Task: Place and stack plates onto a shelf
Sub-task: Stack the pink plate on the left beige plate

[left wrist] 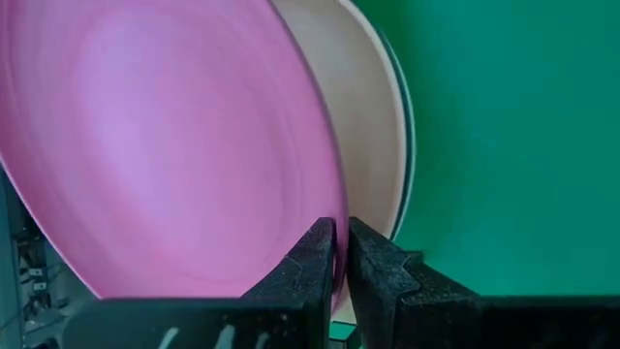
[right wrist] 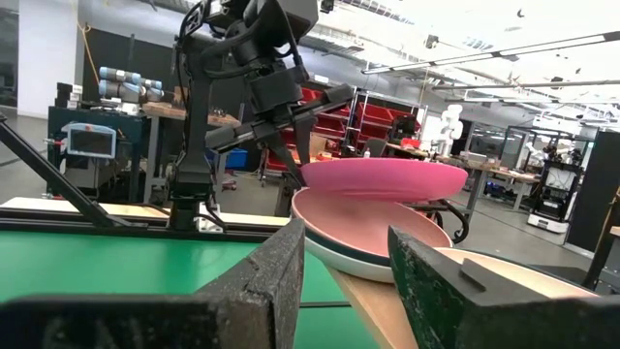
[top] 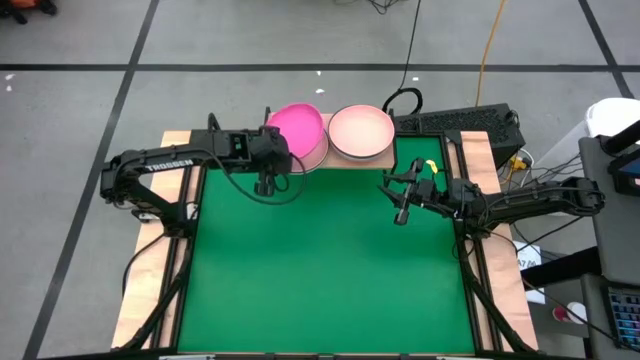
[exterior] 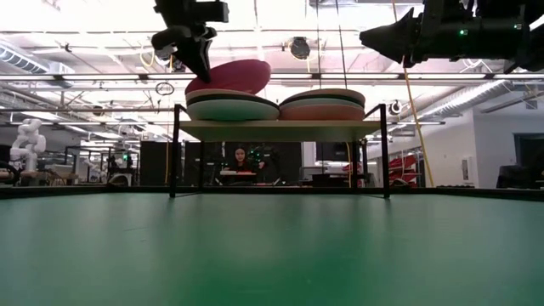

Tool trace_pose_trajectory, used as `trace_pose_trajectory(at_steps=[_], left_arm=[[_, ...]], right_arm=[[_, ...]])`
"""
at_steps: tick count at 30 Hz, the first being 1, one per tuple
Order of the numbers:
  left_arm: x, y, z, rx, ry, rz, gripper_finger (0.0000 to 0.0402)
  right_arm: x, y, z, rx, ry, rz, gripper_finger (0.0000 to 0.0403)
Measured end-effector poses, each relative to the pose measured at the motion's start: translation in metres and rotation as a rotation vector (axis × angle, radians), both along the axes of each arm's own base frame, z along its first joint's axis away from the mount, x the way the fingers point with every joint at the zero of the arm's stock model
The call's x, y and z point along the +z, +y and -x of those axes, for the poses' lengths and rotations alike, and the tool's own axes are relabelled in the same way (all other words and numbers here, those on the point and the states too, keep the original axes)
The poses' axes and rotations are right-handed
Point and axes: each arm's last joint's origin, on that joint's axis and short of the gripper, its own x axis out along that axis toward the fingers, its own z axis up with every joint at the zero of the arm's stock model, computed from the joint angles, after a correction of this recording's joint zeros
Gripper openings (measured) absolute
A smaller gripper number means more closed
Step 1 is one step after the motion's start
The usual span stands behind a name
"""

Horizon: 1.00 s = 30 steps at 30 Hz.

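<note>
The green mat lies in front of the shelf, with nothing on its near area. Over its right side the right gripper hangs above the surface, fingers partly open and holding nothing.

On the left arm, the white lettering "TROSSEN" is legible along the link. The left gripper sits at the mat's far left; its fingers are drawn nearly together, pinching the rim of the magenta plate. That plate is matte, round and shallow. It is tilted, its gripped edge low, above the left stack.

The shelf, a light-wood board on thin black legs, stands at the mat's far edge. The left stack shows pale, peach and dark teal rims. Just beside it, the right stack is topped by a light pink plate.

Beyond the table, a person sits in the room, seen under the shelf.
</note>
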Motion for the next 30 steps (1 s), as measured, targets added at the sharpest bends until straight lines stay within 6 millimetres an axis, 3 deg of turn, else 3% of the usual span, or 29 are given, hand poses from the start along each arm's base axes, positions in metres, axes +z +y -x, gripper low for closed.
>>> trace_pose_trajectory(at_steps=[10,21,30], left_arm=[[-0.0001,-0.0003,-0.0001,0.005,-0.007,0.014,0.0036],[-0.0002,-0.0005,0.0000,-0.046,0.019,-0.006,0.0176],[0.0052,-0.0025,0.0040,-0.051,-0.002,-0.013,0.0193]], right_arm=[[0.0000,0.0000,0.0000,0.000,0.000,0.000,0.0132],[0.0000,0.0000,0.0000,0.000,0.000,0.000,0.0132],[0.0000,0.0000,0.0000,0.000,0.000,0.000,0.0132]])
